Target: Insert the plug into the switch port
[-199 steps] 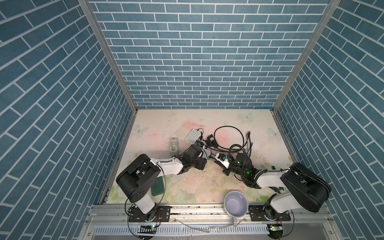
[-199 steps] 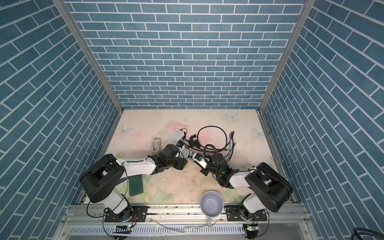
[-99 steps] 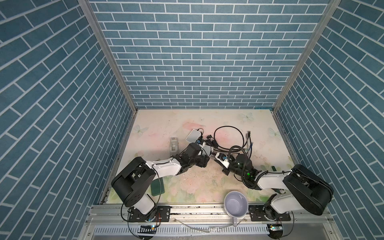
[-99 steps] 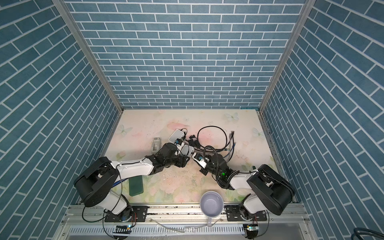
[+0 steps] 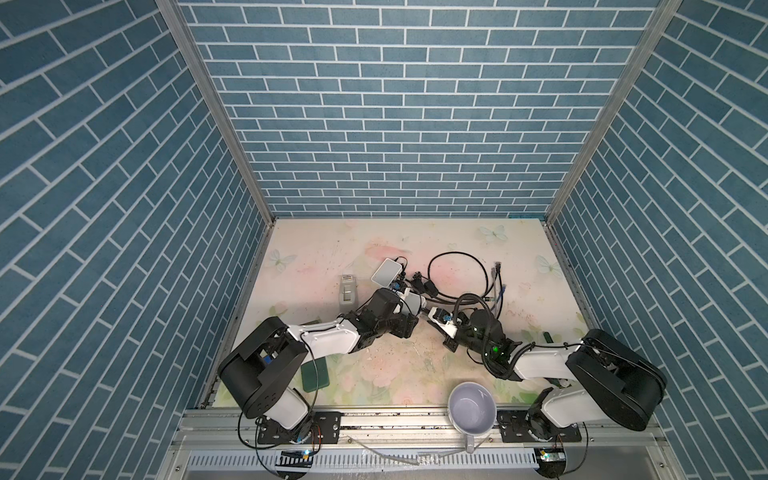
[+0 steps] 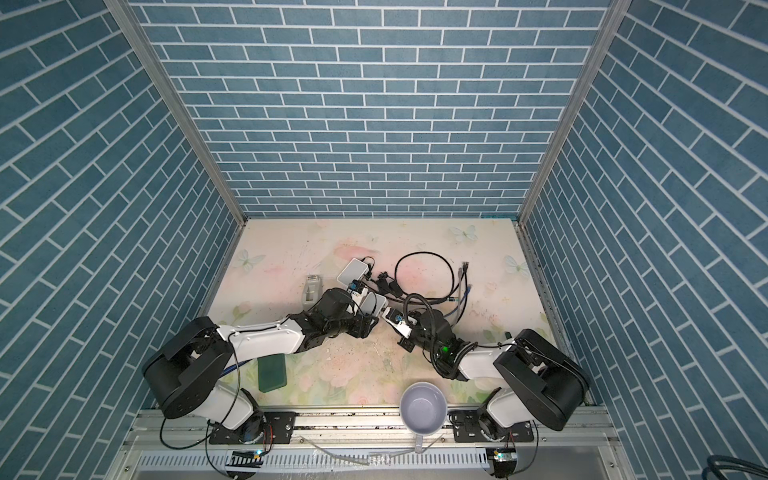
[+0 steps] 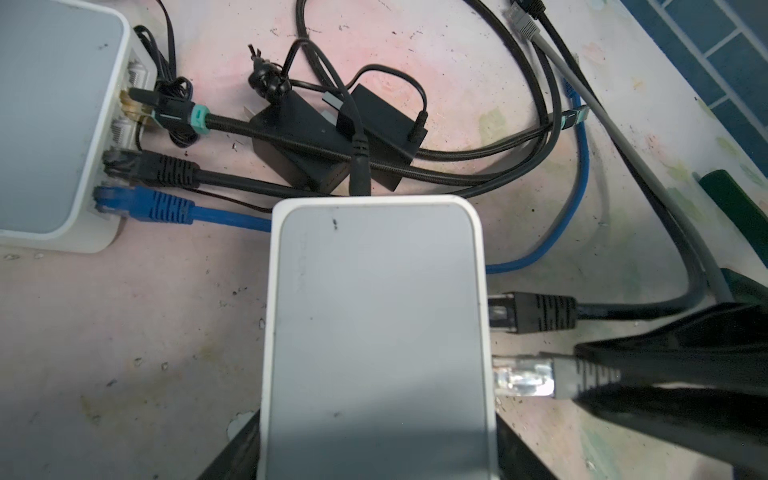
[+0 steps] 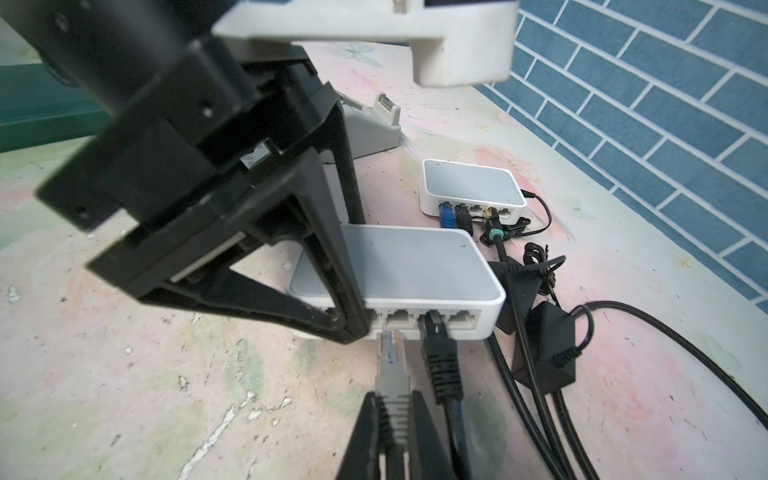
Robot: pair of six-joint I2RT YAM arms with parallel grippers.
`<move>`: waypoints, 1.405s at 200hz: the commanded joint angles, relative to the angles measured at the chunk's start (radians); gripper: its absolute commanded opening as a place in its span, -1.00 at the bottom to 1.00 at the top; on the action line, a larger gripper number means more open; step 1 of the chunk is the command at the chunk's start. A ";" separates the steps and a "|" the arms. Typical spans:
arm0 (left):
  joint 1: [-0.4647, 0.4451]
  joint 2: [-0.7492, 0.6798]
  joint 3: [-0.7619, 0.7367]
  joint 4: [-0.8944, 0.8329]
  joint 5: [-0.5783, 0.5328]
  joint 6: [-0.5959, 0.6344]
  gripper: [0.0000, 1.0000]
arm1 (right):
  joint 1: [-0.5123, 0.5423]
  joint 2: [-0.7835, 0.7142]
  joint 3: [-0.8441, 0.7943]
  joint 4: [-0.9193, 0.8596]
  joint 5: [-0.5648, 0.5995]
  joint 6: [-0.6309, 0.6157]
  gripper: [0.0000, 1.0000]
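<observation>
The plug (image 8: 390, 347) is being put into the switch (image 8: 395, 266) — this is the push-in step, and it looks not yet done. The plug's clear tip is seen right at the mouth of a port, next to a port where a black plug (image 8: 436, 332) is already sitting deep. Most of the clear part is outside, so it is judged that no click has been made.

The right gripper (image 8: 392, 436) is closed tight on the grey boot behind the clear tip. The left gripper (image 7: 378, 453) is spread wide, with the switch held between its fingers, one on each side.

In a top view the switch (image 5: 411, 301) is found near the middle of the table (image 5: 332, 249), and the plug is brought in from about 4 o'clock of it. A second switch (image 5: 388, 270) lies at about 11 o'clock of the held one.

Next, the plug should be lined up straight with the port and pushed in along its length, with the switch held firm. A small lift may be needed, as the tip seems a little low.

The plug is small, clear and boxy, with a ribbed grey boot and a grey cable — a bit of blue can be seen inside it
</observation>
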 commanded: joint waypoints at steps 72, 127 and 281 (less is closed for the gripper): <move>-0.006 -0.033 0.011 -0.031 -0.012 0.056 -0.20 | 0.038 0.004 0.024 0.067 0.049 -0.060 -1.00; -0.007 -0.044 -0.001 -0.016 0.003 0.062 -0.18 | 0.044 0.003 0.026 0.061 0.085 -0.081 -1.00; -0.050 -0.045 0.018 0.013 0.156 0.142 -0.16 | 0.072 0.091 0.034 0.223 0.038 -0.105 -1.00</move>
